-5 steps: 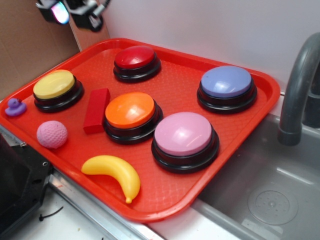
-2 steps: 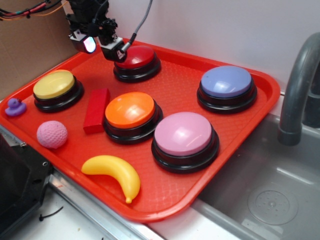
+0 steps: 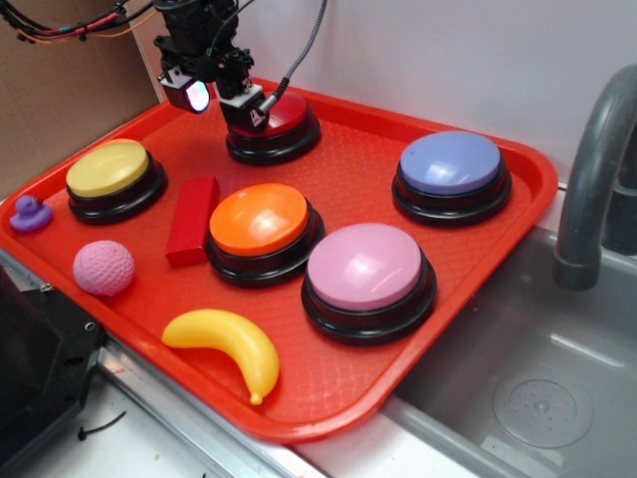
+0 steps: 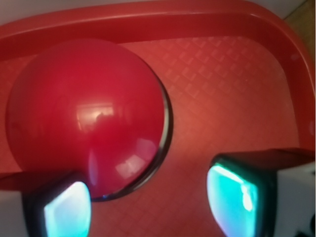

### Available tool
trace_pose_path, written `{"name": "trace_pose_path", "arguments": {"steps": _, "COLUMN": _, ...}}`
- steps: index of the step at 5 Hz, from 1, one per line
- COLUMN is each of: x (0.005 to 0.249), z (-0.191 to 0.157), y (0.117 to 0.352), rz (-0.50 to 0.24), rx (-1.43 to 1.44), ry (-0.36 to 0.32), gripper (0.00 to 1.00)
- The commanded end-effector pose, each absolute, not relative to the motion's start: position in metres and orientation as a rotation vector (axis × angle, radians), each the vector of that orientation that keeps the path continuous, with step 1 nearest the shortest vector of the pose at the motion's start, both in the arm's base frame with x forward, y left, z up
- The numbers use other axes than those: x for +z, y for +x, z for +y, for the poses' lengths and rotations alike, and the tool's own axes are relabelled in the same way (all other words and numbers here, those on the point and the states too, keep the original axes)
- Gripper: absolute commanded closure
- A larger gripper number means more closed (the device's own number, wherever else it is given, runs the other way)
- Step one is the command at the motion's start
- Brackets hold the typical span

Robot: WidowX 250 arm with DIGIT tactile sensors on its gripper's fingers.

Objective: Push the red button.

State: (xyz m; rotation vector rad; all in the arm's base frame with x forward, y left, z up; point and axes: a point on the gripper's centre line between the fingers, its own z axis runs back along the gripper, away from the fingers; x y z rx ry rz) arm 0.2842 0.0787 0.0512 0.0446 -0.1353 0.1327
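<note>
The gripper [image 3: 221, 100] hung from the black wrist, pointing downward, with cables trailing up behind it. Its two fingers stood apart with nothing between them, and the pads [image 4: 237, 200] glowed teal on their inner faces in the wrist view.

Arm body: black, blocky housing above the gripper [image 3: 221, 100].
Fingers [image 3: 195, 96]: black frames with pale, white-edged shells.
Pads [image 4: 66, 213]: glowed cyan-white in the wrist view, one lit face also visible from outside.
Cables: one grey braided cable rose from one finger; red, orange and black wires ran off behind.
</note>
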Motion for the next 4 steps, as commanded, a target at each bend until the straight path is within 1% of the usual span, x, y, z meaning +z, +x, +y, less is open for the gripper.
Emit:
{"name": "trace_pose_path", "arguments": {"steps": 1, "x": 0.069, "z": 0.075, "y": 0.284, "rz": -0.192, "rx": 0.121, "ry": 0.059, "gripper": 0.00}}
{"name": "trace_pose_path", "arguments": {"steps": 2, "x": 0.092, "z": 0.072, "y": 0.277, "rz": -0.215, "rx": 0.116, "ry": 0.074, "gripper": 0.00}}
{"name": "trace_pose_path", "arguments": {"steps": 3, "x": 0.109, "z": 0.073, "y": 0.276, "rz": -0.238, "rx": 0.128, "ry": 0.079, "gripper": 0.00}}
{"name": "trace_pose_path", "arguments": {"steps": 4, "x": 0.115, "z": 0.073, "y": 0.277, "rz": -0.240, "rx": 0.131, "ry": 0.084, "gripper": 0.00}}
